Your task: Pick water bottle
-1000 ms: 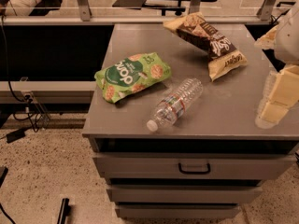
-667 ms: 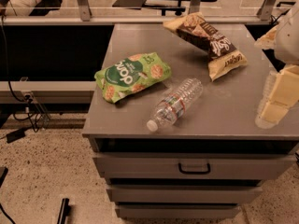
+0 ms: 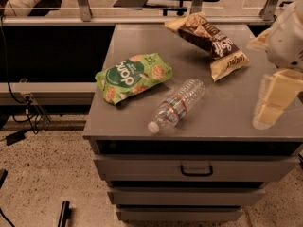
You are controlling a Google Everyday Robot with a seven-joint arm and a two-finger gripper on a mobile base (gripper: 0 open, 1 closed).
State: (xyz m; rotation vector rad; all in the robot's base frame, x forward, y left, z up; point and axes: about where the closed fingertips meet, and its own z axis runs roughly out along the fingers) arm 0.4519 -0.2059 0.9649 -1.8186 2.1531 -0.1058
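Clear plastic water bottle (image 3: 177,105) lies flat near the worktop's (image 3: 227,119) front edge beside the green bag (image 3: 134,77); my tool (image 3: 273,98) hangs far right, fully open, so I'd approach square across its ribbed middle.

A dim, warm indoor light gives everything a yellowish-brown cast. The grey cabinet top (image 3: 227,108) is lit evenly from above, with a mild sheen towards its far edge. The water bottle (image 3: 177,107) throws only a thin, soft shadow and shows small glints along its ribs. The green snack bag (image 3: 132,77) and the brown snack bag (image 3: 210,39) carry faint glare. Below the overhang the drawer fronts (image 3: 142,167) sink into shade. The gripper (image 3: 267,103), at the right edge above the cabinet top, is the palest, brightest patch. The space left of the cabinet is nearly black.
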